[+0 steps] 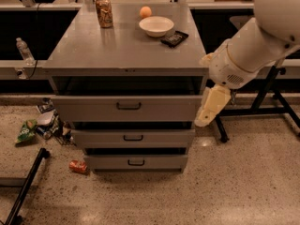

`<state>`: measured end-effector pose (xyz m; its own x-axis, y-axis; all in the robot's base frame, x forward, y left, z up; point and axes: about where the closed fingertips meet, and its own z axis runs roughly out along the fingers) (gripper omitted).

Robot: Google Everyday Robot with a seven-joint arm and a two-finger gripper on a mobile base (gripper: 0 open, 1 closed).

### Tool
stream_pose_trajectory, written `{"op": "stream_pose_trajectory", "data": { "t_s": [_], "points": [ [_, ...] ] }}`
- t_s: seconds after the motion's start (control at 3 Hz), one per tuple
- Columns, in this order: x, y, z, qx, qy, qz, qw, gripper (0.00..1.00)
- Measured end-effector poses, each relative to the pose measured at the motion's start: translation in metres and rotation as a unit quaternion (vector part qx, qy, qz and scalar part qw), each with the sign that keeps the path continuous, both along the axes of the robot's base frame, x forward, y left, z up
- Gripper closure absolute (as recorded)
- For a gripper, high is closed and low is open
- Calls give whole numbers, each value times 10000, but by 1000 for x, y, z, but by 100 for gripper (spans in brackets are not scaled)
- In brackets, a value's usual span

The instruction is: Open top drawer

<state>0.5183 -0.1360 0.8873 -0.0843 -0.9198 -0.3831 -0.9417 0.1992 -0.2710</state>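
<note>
The wide grey metal top drawer (127,108) juts forward above the narrower grey middle drawer (133,138). The cream plastic gripper (204,117) hangs just beside its 3 o'clock edge. A round white bowl (156,26) stands at 1 o'clock on the flat grey cabinet top (117,48).

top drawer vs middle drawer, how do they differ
The top drawer has a taller, wider front than the middle drawer. The dark gap above the top drawer is taller than the one above the middle drawer. The gripper hangs by the top drawer's right end, not by the middle drawer. Both are grey, with a small dark central handle.
</note>
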Motion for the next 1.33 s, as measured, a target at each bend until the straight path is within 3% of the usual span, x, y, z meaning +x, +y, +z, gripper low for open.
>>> {"op": "stream_pose_trajectory", "data": {
  "t_s": [0.33,0.67,1.0,1.33],
  "points": [
    [20,11,-21,3,-188,-137,9997,0],
    [25,12,-21,23,-260,-197,9995,0],
    [32,17,-53,255,-258,-41,9993,0],
    [52,24,-99,488,-175,313,9982,0]
  ]
}}
